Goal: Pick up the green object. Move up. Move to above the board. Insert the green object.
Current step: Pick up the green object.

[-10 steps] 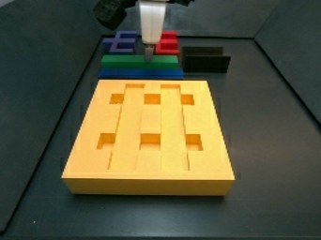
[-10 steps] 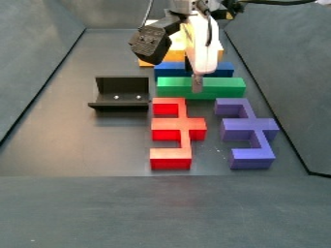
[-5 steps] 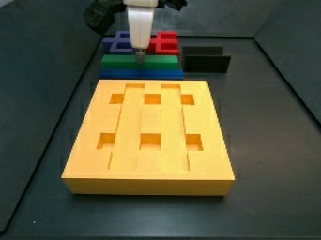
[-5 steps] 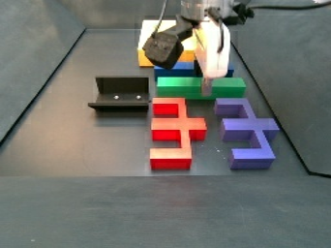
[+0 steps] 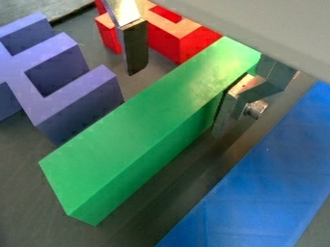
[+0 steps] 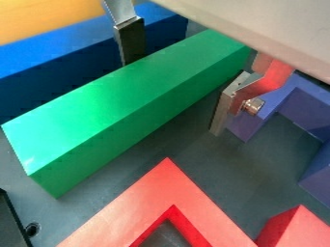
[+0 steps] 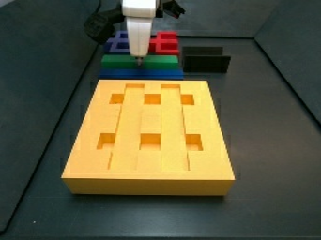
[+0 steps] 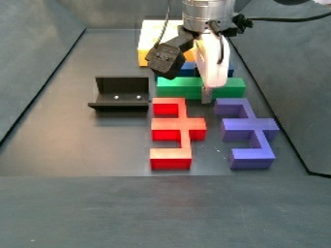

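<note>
Straddling green object [image 5: 149,135], gripper [image 5: 194,72] lowered, fingers apart

Dark grey matte floor [image 8: 77,145], dull grey side walls [image 8: 39,68] rising around it, soft even light

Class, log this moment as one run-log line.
phase: grasp approach | gripper: open, straddling green object | green object: on floor | board: holes empty

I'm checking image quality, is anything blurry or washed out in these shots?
In both wrist views the green object is sharp; the gripper straddles it, the near finger soft. In a side view the board looks evenly lit, slightly washed.
</note>
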You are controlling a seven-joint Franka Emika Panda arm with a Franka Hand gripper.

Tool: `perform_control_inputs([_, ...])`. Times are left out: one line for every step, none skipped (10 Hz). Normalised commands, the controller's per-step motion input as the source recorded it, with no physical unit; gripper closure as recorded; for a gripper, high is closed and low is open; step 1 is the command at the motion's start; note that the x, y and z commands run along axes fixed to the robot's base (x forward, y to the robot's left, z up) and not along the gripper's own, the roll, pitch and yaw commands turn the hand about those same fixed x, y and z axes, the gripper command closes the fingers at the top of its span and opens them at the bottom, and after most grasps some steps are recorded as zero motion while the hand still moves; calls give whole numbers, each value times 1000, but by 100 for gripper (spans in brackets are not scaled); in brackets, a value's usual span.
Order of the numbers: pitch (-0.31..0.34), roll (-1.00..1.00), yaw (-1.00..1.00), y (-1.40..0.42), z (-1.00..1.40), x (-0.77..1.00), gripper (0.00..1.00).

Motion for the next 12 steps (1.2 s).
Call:
perform_control_inputs([0, -41, 0, 0, -11, 0, 0])
perform_control_inputs([0, 0, 0, 0, 0, 0, 0])
perform_control_inputs([0, 0, 0, 0, 0, 0, 100])
perform_control_inputs([0, 0, 0, 0, 0, 0, 100])
perform_control_inputs([0, 0, 0, 0, 0, 0, 100])
perform_control_inputs([0, 0, 0, 0, 0, 0, 100])
perform_control_inputs([0, 0, 0, 0, 0, 0, 100])
perform_control_inputs([0, 0, 0, 0, 0, 0, 100])
perform_control_inputs([0, 0, 0, 0, 0, 0, 100])
perform_control_inputs([0, 0, 0, 0, 0, 0, 100])
perform_control_inputs([0, 0, 0, 0, 0, 0, 100])
perform_control_inputs([0, 0, 0, 0, 0, 0, 100])
